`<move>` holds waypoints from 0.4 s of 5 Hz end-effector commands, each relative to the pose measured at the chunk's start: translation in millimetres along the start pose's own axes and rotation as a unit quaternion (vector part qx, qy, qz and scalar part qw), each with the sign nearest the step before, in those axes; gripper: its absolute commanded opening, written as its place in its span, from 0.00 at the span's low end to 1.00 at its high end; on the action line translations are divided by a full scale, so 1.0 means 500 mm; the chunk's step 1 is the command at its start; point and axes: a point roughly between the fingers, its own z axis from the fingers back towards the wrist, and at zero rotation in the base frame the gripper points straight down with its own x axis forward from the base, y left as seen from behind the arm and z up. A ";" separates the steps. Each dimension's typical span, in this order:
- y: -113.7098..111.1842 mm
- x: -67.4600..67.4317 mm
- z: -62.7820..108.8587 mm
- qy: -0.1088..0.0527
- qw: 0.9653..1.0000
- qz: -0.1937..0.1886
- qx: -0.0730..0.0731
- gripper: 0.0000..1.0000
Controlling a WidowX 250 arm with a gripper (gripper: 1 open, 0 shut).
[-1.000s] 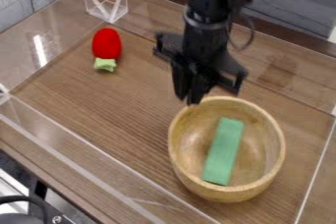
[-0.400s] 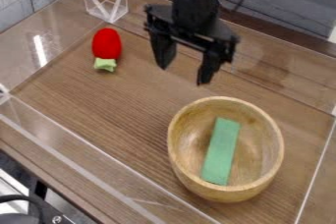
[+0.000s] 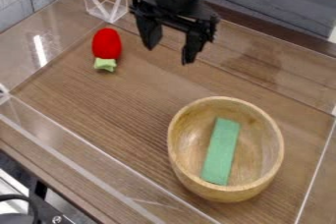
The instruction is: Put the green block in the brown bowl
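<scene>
- The green block (image 3: 222,150) is lying flat inside the brown bowl (image 3: 186,124), stretched along the bowl's floor with its long side running from far to near and leaning a little to the left at the near end
- The bowl is sitting on the wooden table (image 3: 92,110) at the near right of the scene, upright, with its thick rim showing all the way round
- The claw (image 3: 172,45) is hanging over the table at the far middle, pointing down, with its two dark fingers (image 3: 192,49) spread wide apart and nothing between them
- The block is lying well apart from the claw, nearer to the camera and to the right of it; a stretch of bare wood is showing between the claw's fingertips and the bowl's far rim
- No part of the claw is touching the block or the bowl
- A small red strawberry toy (image 3: 106,42) with a green stem piece (image 3: 105,65) is resting on the table to the left of the claw, near it but not touching it
- A clear plastic wall (image 3: 53,130) is running along the near left edge of the table, and clear panels are standing at the far left corner behind the toy
- The arm above the claw is rising out of the top of the picture, so its upper part is cut off from sight
</scene>
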 end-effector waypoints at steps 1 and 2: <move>0.020 0.032 0.014 -0.030 0.999 -0.010 0.005 1.00; 0.031 0.043 0.005 -0.034 0.999 -0.014 0.009 1.00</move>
